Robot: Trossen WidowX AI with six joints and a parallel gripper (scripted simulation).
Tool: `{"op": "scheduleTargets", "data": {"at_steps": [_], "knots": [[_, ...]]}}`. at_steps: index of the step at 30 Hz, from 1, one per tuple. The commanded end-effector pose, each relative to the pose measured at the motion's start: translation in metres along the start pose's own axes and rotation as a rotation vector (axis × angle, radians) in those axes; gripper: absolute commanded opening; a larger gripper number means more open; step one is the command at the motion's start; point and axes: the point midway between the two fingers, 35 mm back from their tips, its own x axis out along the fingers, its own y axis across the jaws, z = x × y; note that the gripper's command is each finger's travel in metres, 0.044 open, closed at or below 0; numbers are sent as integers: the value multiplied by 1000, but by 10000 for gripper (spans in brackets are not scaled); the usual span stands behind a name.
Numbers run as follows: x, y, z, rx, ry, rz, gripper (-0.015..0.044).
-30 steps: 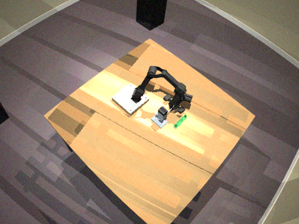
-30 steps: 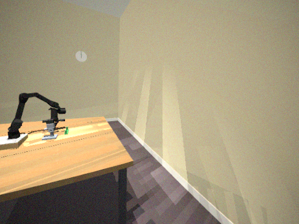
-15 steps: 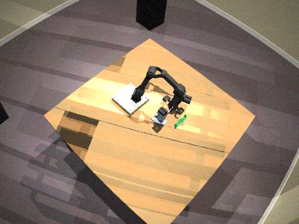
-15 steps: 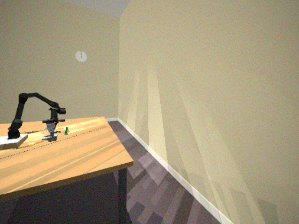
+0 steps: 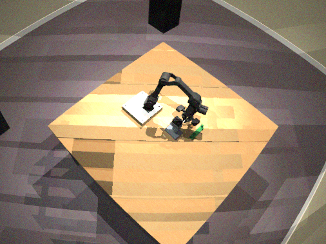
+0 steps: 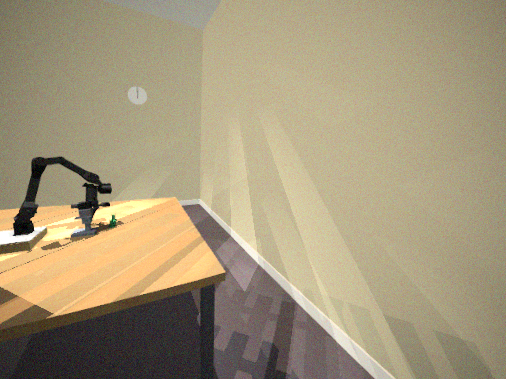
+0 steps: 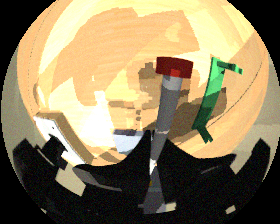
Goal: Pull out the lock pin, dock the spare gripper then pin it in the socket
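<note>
My gripper (image 5: 185,119) (image 7: 150,133) is shut on the lock pin (image 7: 167,102), a grey shaft with a red head (image 7: 174,66). The red end sticks out well beyond the fingers in the wrist view. The fingers are close beside the mount (image 5: 174,132) (image 6: 84,233), a blue-grey base with a post. A dark block (image 5: 176,121) sits on top of the post; I cannot tell whether this is the spare gripper or part of the mount. The socket hole and the pin's other end are hidden, so I cannot tell whether they touch.
A green bracket (image 5: 197,132) (image 6: 113,220) (image 7: 208,100) with short prongs is on the table (image 5: 174,172) just beyond the mount. The arm's white base plate (image 5: 142,119) (image 7: 62,137) is on the mount's other side. The arm arches over the space between them.
</note>
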Motion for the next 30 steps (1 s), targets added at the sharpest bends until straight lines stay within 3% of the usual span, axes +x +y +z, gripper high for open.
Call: {"op": "scheduleTargets", "data": {"at_steps": [1, 30], "knots": [[0, 0, -3, -1, -6, -2, 0], [6, -1, -26, -6, -6, 18, 0]]}}
